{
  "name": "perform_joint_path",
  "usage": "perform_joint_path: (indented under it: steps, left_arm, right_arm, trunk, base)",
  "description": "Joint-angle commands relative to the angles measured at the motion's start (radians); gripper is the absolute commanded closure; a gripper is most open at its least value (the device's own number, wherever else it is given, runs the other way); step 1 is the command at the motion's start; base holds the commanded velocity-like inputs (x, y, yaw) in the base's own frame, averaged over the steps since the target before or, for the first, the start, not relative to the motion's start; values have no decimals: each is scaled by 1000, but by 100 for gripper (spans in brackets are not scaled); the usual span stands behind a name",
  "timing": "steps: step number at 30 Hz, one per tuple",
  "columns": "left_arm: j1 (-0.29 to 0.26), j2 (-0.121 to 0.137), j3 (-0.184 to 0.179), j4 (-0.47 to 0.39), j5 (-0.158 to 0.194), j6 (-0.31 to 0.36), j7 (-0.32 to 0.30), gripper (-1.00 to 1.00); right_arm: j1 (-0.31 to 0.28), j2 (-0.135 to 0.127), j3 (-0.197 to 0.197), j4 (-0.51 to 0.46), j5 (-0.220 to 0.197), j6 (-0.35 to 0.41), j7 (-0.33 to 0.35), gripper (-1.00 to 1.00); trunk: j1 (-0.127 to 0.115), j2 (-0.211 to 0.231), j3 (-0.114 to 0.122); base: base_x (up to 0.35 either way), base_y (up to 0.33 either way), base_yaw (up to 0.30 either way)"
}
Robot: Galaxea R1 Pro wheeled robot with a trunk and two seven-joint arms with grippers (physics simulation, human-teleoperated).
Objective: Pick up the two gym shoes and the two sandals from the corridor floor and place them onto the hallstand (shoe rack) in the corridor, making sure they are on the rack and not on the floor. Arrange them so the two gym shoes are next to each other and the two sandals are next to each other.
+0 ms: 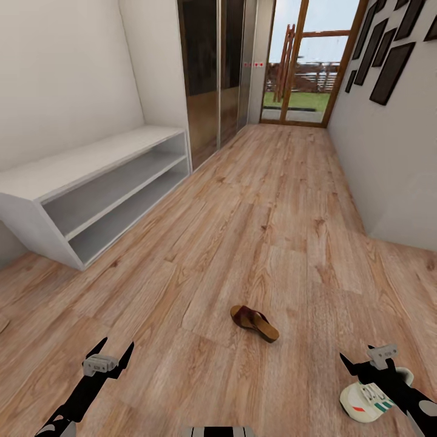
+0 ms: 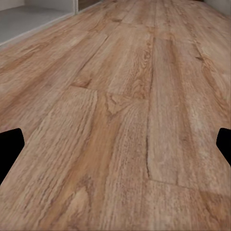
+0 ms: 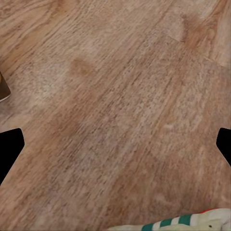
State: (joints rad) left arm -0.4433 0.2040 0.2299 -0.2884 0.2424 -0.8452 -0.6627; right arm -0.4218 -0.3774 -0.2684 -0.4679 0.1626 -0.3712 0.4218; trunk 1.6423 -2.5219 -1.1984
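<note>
Hallstand (image 1: 91, 159) shelves bare; sandal (image 1: 254, 323) on floor (image 1: 273, 200).

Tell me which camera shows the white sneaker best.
The head view: the sneaker lies on the floor at lower right, partly behind the right hand, toe and green stripes visible. The right wrist view catches just a sliver of it. The left wrist view looks along bare planks.

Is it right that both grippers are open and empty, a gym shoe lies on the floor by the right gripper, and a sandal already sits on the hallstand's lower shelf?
Not quite. The sandal lies on the corridor floor, not on the hallstand, as the head view shows. The rest holds: left gripper and right gripper are open and empty, with a gym shoe by the right one.
</note>
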Motion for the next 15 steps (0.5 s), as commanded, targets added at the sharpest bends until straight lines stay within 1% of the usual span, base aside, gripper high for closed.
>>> perform_joint_path:
  steps: [1, 15]
  left_arm:
    - [0, 0, 0, 0, 0, 0, 0, -100]
    - [0, 0, 0, 0, 0, 0, 0, -100]
  right_arm:
    - [0, 0, 0, 0, 0, 0, 0, -100]
    - [0, 0, 0, 0, 0, 0, 0, -100]
  trunk:
    - [0, 0, 0]
    - [0, 0, 0]
  base:
    - [-13, -13, 0]
    - [-5, -5, 0]
